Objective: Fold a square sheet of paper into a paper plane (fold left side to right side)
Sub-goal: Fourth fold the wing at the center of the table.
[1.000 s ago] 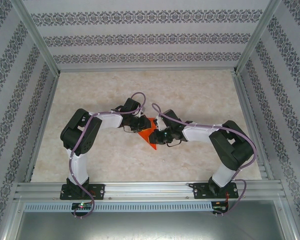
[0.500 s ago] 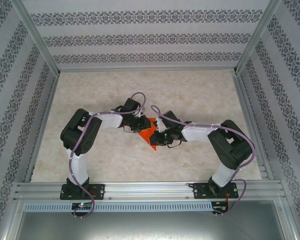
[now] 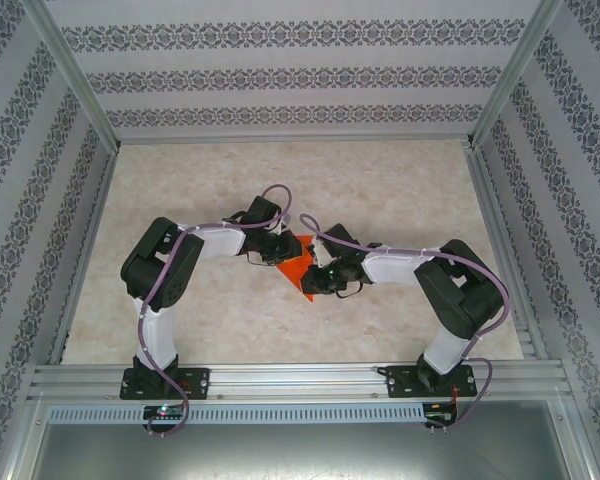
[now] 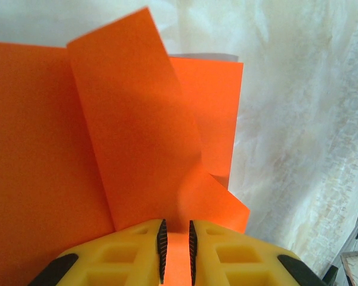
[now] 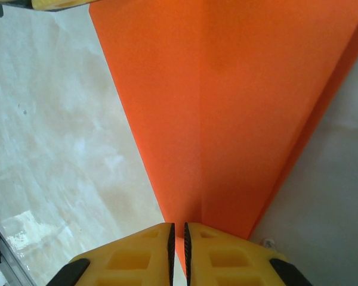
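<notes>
Orange, thin and sharply creased, the paper (image 3: 298, 268) lies near the middle of the pale marbled table (image 3: 180, 180), partly folded into a narrow shape whose pointed end faces the table's near edge. We see both arms closing on it from opposite sides. The left arm (image 3: 160, 270) rises from its base and bends at a raised elbow well to the left of the paper. Its forearm runs rightward, so the left gripper (image 3: 283, 250) meets the paper's far left part. The right arm (image 3: 460, 290) mirrors this pose from the other side, and the right gripper (image 3: 317, 275) sits at the paper's right edge, nearer the point. Purple cables (image 3: 280, 195) loop above the wrists, just beyond the paper. From the left wrist we find the left gripper (image 4: 176, 226) with its yellow fingers (image 4: 125, 250) drawn almost together, the black pads pinching a thin strip of the paper (image 4: 42, 149) between them. Past the pads a long flap stands lifted and slants across the flatter layers, and a small curl sits just to its right. From the right wrist the right gripper (image 5: 177, 229) is likewise nearly closed, not yet clamped on the paper's (image 5: 238, 107) narrow tip between its fingers. A centre crease runs straight away from it as the paper widens, with bare table (image 5: 48, 131) on either side.
</notes>
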